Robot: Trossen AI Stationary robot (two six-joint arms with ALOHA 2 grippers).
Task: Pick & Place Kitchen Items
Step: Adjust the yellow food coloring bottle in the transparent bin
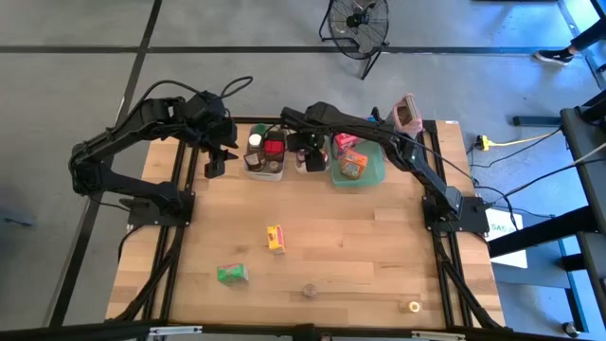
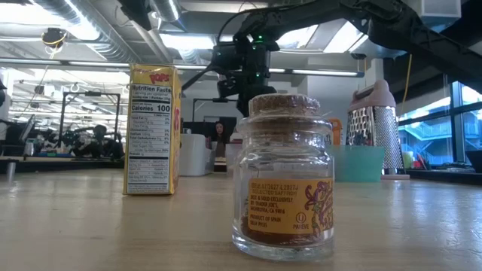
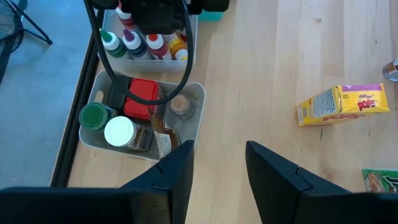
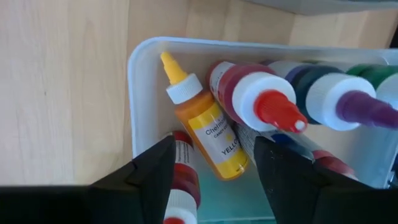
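My right gripper (image 4: 214, 163) is open and points down into a white tub (image 4: 134, 68) of small squeeze bottles. Its fingers stand on either side of the base end of a yellow bottle (image 4: 208, 134), which lies on its side next to red-capped (image 4: 273, 106) and purple-capped (image 4: 357, 106) bottles. I cannot tell whether they touch it. My left gripper (image 3: 217, 168) is open and empty beside the near edge of a second tub (image 3: 93, 134) of jars, at the table's far left (image 1: 216, 161). A yellow box (image 1: 276, 239), a green box (image 1: 231, 274) and a cork-stoppered jar (image 2: 285, 181) stand on the table.
A green tray (image 1: 374, 175) with boxes stands right of the tubs, with a metal grater with a pink top (image 2: 374, 128) behind it. A small round item (image 1: 411, 306) lies near the front right. Bare wood lies between the tubs and the loose items.
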